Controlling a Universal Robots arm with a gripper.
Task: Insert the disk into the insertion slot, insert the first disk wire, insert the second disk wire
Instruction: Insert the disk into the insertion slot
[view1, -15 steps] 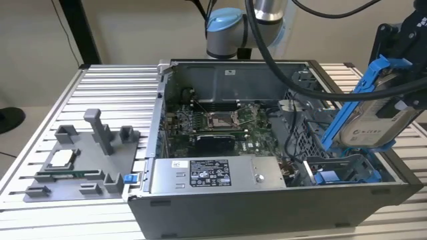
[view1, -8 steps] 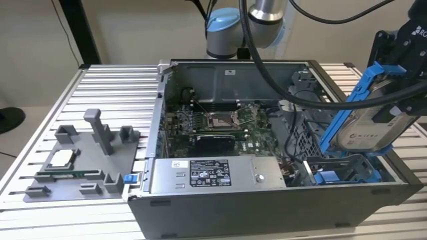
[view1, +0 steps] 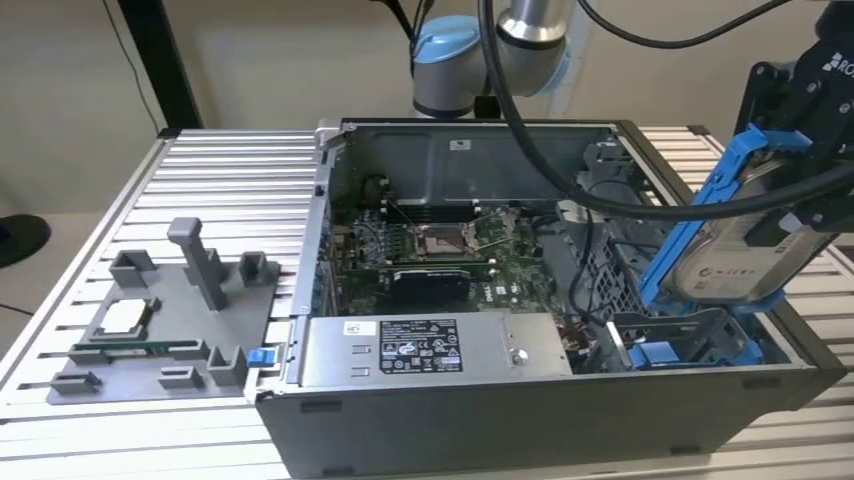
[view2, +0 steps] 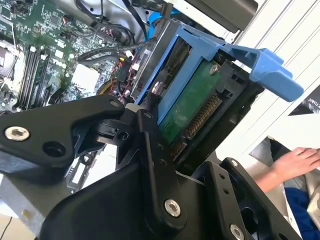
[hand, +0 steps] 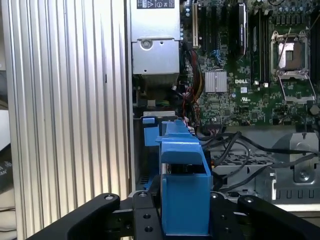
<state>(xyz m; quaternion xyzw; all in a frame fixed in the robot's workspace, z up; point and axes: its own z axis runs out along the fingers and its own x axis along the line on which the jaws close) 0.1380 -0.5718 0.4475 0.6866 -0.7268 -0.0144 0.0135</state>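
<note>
On the exterior view's right of the power supply (view1: 400, 352) lies the slot (view1: 674, 345); the disk (view1: 731, 262) hangs tilted just above it, pinched edgewise by the gripper (view1: 795, 188). It probably needs squaring to the slot's walls, clear of the cables (view1: 577, 272).

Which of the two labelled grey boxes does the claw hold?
The disk, blue-framed and tilted above the case; the power supply lies inside it.

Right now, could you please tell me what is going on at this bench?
The robot arm's black hand is clamped on the flat silver-grey hard drive in a bright blue plastic carrier, holding it tilted above the grey metal drive bay with blue tabs at the exterior view's right of the open computer case. The drive is not yet in the bay.
</note>
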